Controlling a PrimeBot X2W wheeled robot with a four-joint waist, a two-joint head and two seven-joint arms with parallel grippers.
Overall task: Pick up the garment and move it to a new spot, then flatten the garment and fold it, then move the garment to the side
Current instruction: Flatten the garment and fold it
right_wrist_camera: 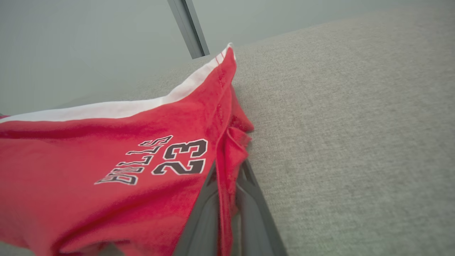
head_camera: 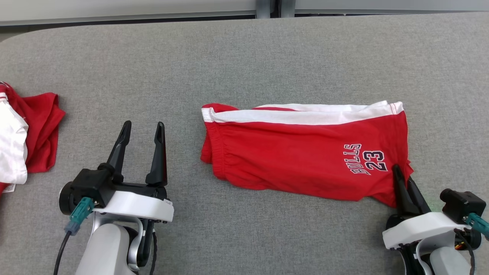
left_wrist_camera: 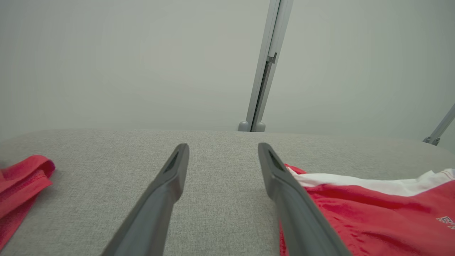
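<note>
The garment (head_camera: 301,149) is a pair of red shorts with a white stripe and a "BULLS 23" print, lying folded across the grey table. My right gripper (head_camera: 403,175) is shut on the garment's near right corner; in the right wrist view the red hem (right_wrist_camera: 227,167) is pinched between the two dark fingers. My left gripper (head_camera: 143,128) stands open over bare table to the left of the garment's waistband, with nothing between its fingers. In the left wrist view the garment (left_wrist_camera: 373,213) lies just right of the right finger.
Another red and white piece of clothing (head_camera: 23,133) lies crumpled at the table's left edge, also seen in the left wrist view (left_wrist_camera: 21,188). A metal post (head_camera: 269,7) stands behind the far edge of the grey table (head_camera: 244,57).
</note>
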